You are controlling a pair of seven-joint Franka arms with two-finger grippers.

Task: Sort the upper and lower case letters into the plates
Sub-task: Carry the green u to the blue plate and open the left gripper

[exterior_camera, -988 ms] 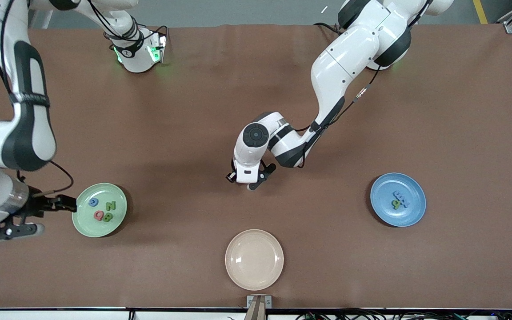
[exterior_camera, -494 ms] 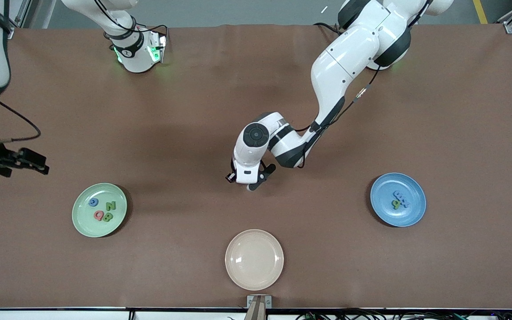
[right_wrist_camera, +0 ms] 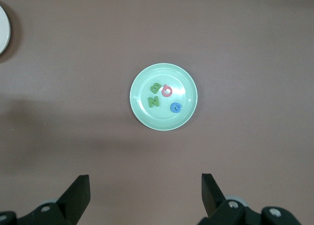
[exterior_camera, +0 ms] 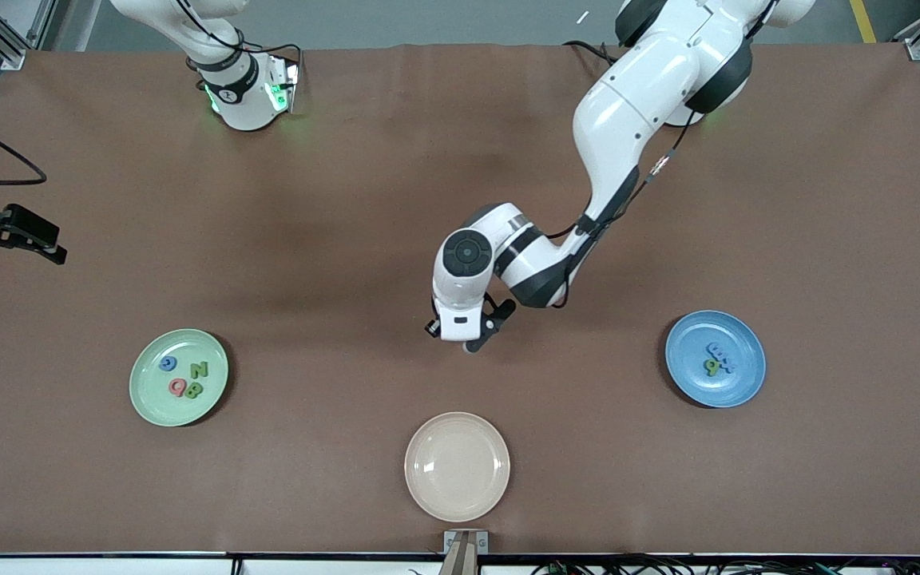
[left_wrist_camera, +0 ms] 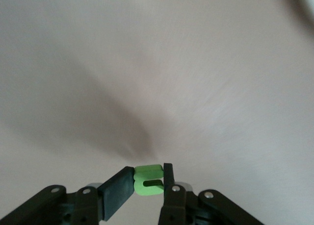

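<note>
Front view, centre of frame: the left gripper (exterior_camera: 472, 339) hangs over bare brown table (exterior_camera: 348, 200), above the cream plate (exterior_camera: 457, 466) at lower centre. In the left wrist view its fingers (left_wrist_camera: 115, 189) are clamped on 1 small green letter (left_wrist_camera: 148, 180), pinched between the 2 pads at the bottom edge of that frame.

Middle of the front view's left edge: the right gripper (exterior_camera: 21, 235) is up over the table's edge at the right arm's end. The right wrist view shows its fingers (right_wrist_camera: 78, 195) spread wide apart, with nothing between them.

Lower left of the front view: the pale green plate (exterior_camera: 148, 403) holds 4 letters, namely 1 blue letter (exterior_camera: 168, 364), a green N (exterior_camera: 199, 370), 1 pink letter (exterior_camera: 178, 388) and 1 further green piece (exterior_camera: 194, 390). The same 4 appear at the centre of the right wrist view, lying close together.

Lower right of the front view: the blue plate (exterior_camera: 739, 383) carries a small cluster of blue letters (exterior_camera: 721, 352) with 1 green one (exterior_camera: 713, 367) touching them; the number of blue pieces in it cannot be told.
</note>
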